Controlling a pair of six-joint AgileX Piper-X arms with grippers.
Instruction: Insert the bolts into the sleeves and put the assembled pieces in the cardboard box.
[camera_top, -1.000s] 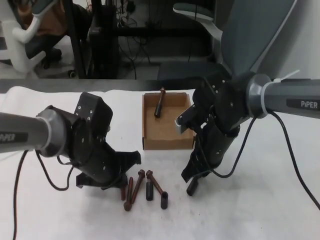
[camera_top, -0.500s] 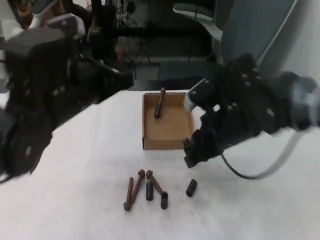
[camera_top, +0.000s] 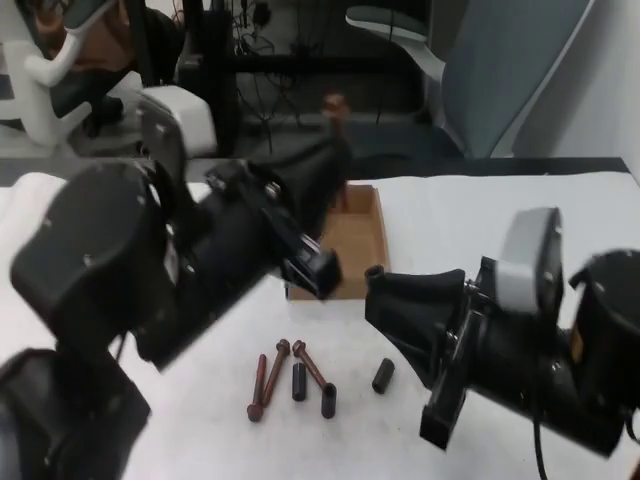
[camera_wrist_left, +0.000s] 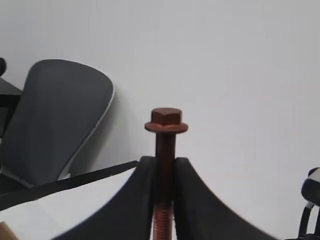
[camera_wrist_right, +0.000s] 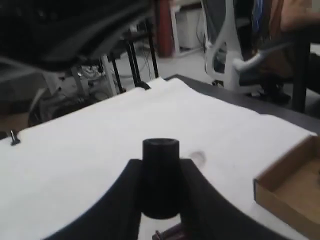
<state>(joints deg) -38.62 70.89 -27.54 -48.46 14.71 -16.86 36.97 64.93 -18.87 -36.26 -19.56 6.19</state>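
Both arms have risen off the worktop (camera_top: 500, 215) (white cloth). The left end effector (camera_wrist_left: 165, 162) clamps a rusty, hex-headed threaded bolt (camera_wrist_left: 166, 120) aloft; the right end effector (camera_wrist_right: 161, 162) pinches a smooth black, seemingly cylindrical sleeve (camera_wrist_right: 160, 150).

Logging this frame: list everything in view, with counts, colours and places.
loose bolts: three, reddish-brown, lying on the cloth on the near side of the box
loose sleeves: three, black, on the cloth beside those bolts
held bolt: one, reddish-brown, head sticking out of the left gripper
held sleeve: one, black, in the right gripper
cardboard box: one, brown, partly hidden behind an arm
cloth: one, white, covering the bench
chairs: two, one grey and one white-framed, behind the bench
left gripper: shut on the bolt
right gripper: shut on the sleeve
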